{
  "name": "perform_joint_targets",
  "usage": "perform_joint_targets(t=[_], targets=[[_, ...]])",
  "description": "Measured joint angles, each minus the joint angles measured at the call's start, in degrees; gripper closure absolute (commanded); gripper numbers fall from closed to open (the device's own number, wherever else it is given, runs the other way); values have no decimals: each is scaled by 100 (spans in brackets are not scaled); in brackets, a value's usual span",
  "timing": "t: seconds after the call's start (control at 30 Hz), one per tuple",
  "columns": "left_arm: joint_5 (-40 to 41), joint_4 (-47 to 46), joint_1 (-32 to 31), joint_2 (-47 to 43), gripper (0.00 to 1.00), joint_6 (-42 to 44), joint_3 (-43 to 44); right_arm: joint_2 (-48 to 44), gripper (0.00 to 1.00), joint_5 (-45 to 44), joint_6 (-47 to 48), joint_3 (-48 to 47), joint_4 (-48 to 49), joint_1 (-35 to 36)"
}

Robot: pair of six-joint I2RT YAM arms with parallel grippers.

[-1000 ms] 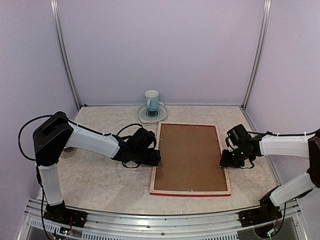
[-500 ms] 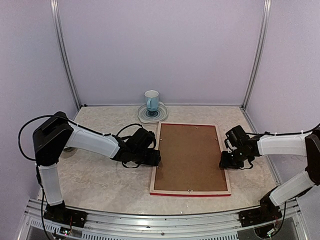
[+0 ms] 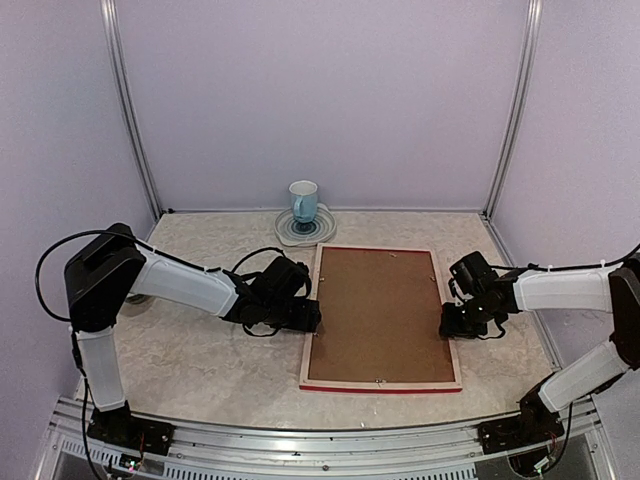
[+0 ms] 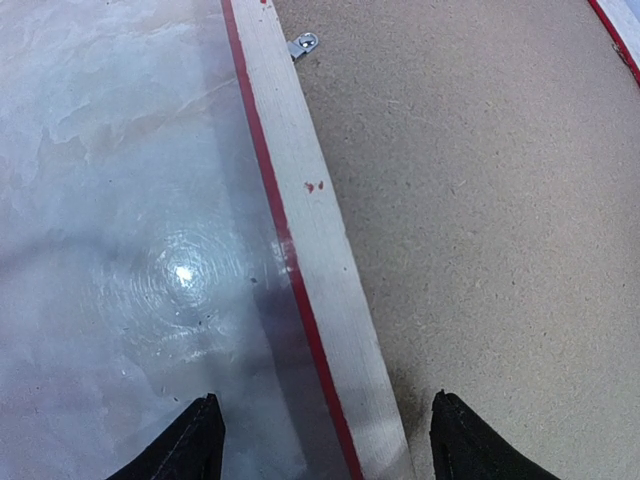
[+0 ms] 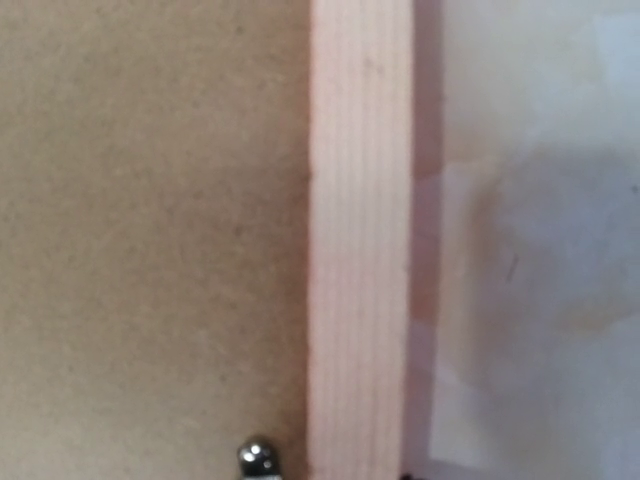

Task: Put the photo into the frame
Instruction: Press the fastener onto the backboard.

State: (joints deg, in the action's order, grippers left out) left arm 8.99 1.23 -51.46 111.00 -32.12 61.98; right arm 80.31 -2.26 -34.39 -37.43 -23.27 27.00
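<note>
Top external: frame (image 3: 380,383) face-down, long axis near-far; left claw (image 4: 320,445) apart; right claw (image 3: 448,328) cannot tell.

The frame (image 3: 340,381) lies flat and face down on the counter (image 3: 200,350), right of centre, with its 2 short sides near and far. Its pale wood reverse faces up as a narrow border, and a thin red edge shows along the outer sides, clearest on the near rail. A brown backing board (image 3: 378,312) fills the opening, level inside the rails. In the left wrist view the rail (image 4: 320,240) carries 2 tiny red flecks, with 1 small metal tab (image 4: 303,44) at its inner edge. The right wrist view shows the opposite rail (image 5: 360,250), plain wood grain, with another tab (image 5: 258,457) beside the board (image 5: 150,200).
</note>
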Motion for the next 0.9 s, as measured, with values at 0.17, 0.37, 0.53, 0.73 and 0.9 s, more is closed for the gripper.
perform_joint_targets(t=[0.17,0.37,0.53,0.73,0.9], targets=[[-2,0,0,0,29,0,0,4,69,-9,2,-2,0,4],[-2,0,0,0,29,2,0,13,71,-37,9,-22,-24,20],[-4,2,0,0,29,2,0,37,72,-55,22,-46,-50,24],[-4,2,0,0,29,4,0,98,72,-35,28,-103,-42,26],[-4,2,0,0,29,4,0,105,72,-33,42,-109,-44,26]])
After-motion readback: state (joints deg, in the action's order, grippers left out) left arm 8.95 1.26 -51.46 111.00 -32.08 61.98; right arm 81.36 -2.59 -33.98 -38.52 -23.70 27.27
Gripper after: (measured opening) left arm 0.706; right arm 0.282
